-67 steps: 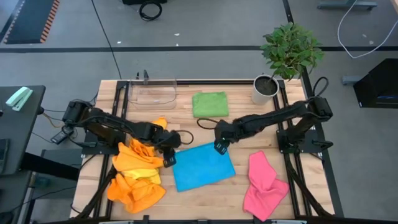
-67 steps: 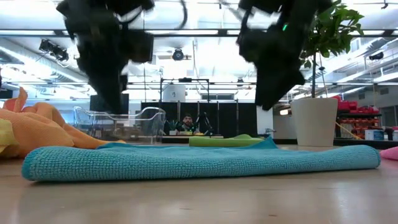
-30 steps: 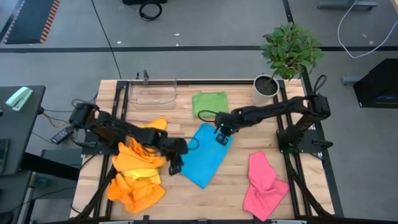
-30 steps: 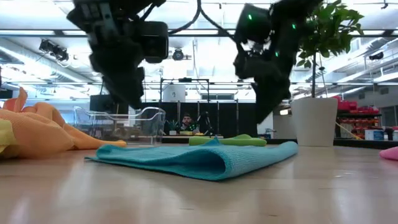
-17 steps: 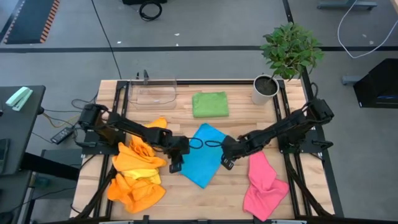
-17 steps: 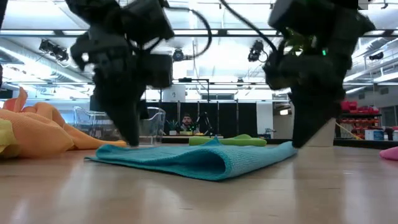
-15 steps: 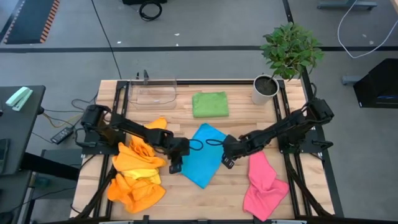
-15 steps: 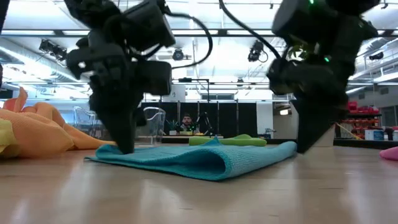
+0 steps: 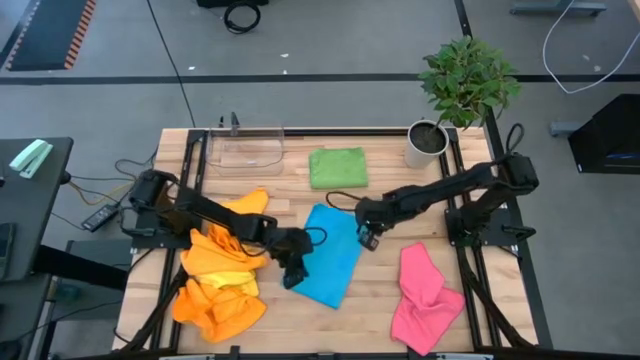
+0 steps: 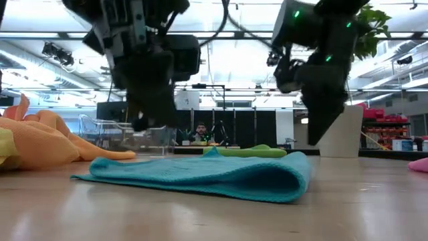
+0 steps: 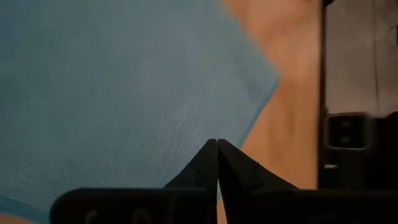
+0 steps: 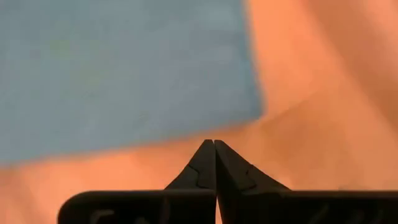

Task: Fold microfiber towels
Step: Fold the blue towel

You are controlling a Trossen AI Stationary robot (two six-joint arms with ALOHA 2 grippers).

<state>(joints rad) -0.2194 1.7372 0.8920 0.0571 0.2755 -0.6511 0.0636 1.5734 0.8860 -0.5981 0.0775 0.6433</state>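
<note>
A blue towel (image 9: 332,258) lies folded on the table, its rounded fold (image 10: 294,177) at its right side. My left gripper (image 9: 293,275) is shut above the towel's near left edge (image 11: 261,106) and clear of it in the low view (image 10: 139,124). My right gripper (image 9: 369,241) is shut over bare wood just past the towel's right edge (image 12: 249,93), also raised (image 10: 313,139). A green towel (image 9: 338,167) lies folded at the far middle. An orange and yellow heap (image 9: 220,275) lies at the left. A pink towel (image 9: 425,295) lies crumpled at the near right.
A clear plastic tray (image 9: 245,148) stands at the far left. A potted plant (image 9: 430,140) stands at the far right corner. The orange heap lies mostly on the near side of my left arm. Bare wood shows between the blue towel and the pink one.
My right gripper swung from the blue towel's far corner to its right side, dipped to the table there, then rose and drew back a little toward the far edge. My left gripper shifted toward the near edge over the towel. The towel now lies narrower.
</note>
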